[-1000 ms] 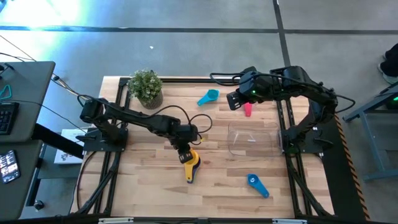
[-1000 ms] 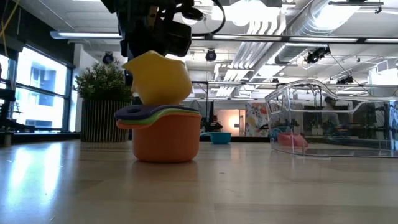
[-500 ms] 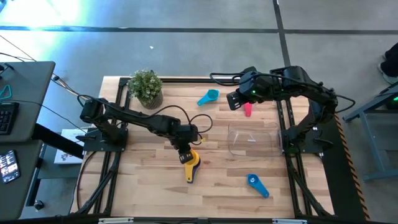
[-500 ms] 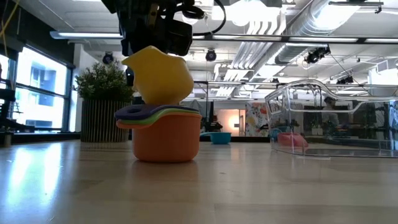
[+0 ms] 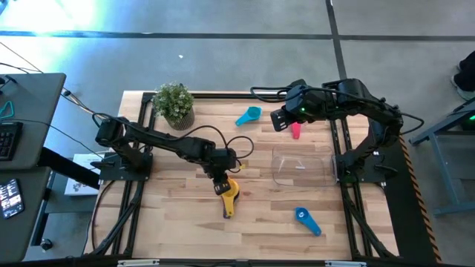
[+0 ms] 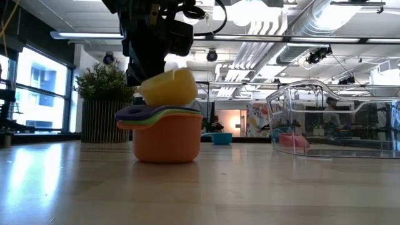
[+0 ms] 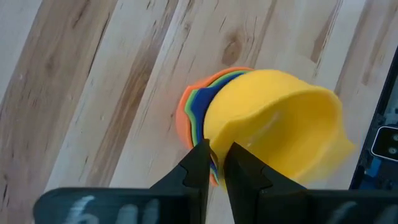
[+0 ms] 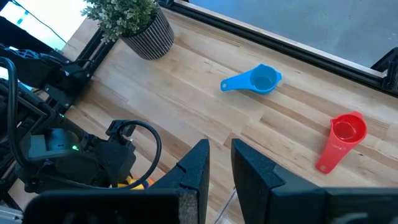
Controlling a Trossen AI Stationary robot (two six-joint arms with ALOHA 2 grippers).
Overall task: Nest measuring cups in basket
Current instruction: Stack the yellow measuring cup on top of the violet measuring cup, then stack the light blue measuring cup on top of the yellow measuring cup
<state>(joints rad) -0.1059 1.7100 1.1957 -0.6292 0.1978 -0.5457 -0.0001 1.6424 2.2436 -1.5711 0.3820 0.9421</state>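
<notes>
My left fingers (image 7: 214, 163), slightly parted, sit at the yellow plastic measuring cup (image 6: 169, 87), tilted atop the orange-bottomed nested cup stack (image 6: 166, 132) mid-tabletop (image 5: 178, 222). Right fingers (image 8: 219, 163): narrow gap, empty, above the bare tabletop.

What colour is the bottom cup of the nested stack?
Orange bottom cup, clearest in the low view.

left gripper (image 6: 150, 62) cut off above, nested cups' (image 6: 164, 115) bowls hidden
</notes>
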